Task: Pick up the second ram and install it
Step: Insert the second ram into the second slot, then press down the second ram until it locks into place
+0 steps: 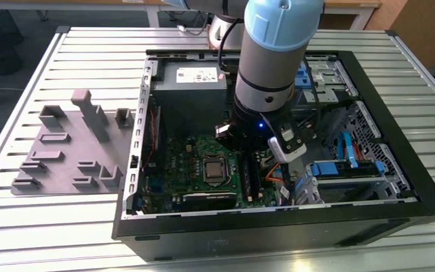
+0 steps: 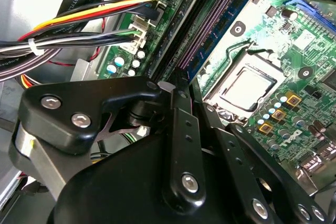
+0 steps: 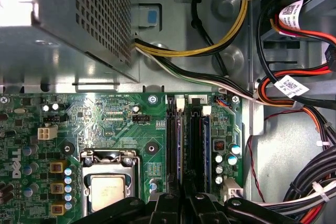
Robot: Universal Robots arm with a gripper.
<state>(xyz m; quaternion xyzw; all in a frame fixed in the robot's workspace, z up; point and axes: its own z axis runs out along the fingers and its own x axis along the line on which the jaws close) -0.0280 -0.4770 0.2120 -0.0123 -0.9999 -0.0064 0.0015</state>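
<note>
the arm [image 1: 278,51] is reaching down into an open computer case [image 1: 399,141] that is lying on a slatted metal worktop [image 1: 21,226]. in the exterior view the gray holder tray [image 1: 66,147] is sitting on the worktop at the exterior view's left of the case.

in both wrist views the tool [image 3: 184,205] [image 2: 181,95] is hanging low over the row of memory slots on the green motherboard [image 3: 105,124], just beside the cpu socket [image 3: 107,190] with its silver chip. the tool is nearly closed, but i cannot tell whether it has hold of anything.

the second ram [image 3: 206,140] [image 2: 214,43] is showing as a thin blue board standing on its edge in that slot row, running straight toward the tool. whether the tool is touching it is not clear.

a bundle of cables [image 3: 294,108], red, orange, yellow and black, is passing close to the slots. two white printed tags [image 3: 291,85] are hanging on it, and a white label [image 1: 199,75] is sitting on the power supply. some white print is showing on the motherboard as well.
</note>
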